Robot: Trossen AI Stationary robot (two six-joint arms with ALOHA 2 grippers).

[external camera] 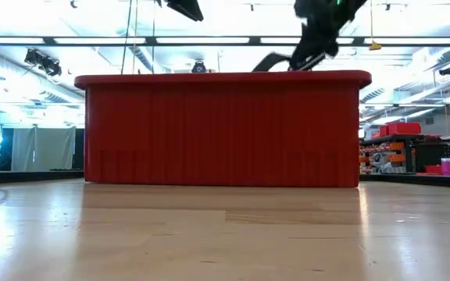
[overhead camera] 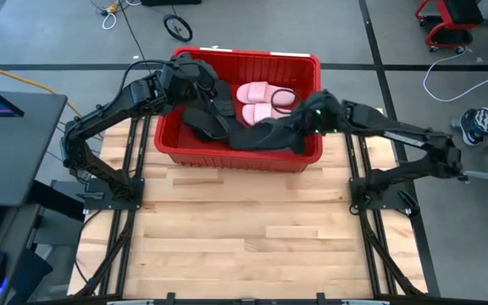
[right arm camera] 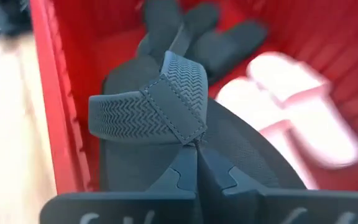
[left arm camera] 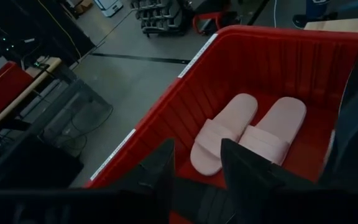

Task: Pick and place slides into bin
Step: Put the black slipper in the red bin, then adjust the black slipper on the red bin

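The right gripper [right arm camera: 197,163] pinches a black flip-flop [right arm camera: 160,115] over the red bin [overhead camera: 227,154]; the left gripper [left arm camera: 196,167], fingers parted, hovers above the black sandals [left arm camera: 247,130].

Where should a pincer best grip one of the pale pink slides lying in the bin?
Probably the wide strap of a pink slide, from straight above: both lie flat, sole down, side by side in the red bin, so the arched strap is the one raised part its fingers could close across.
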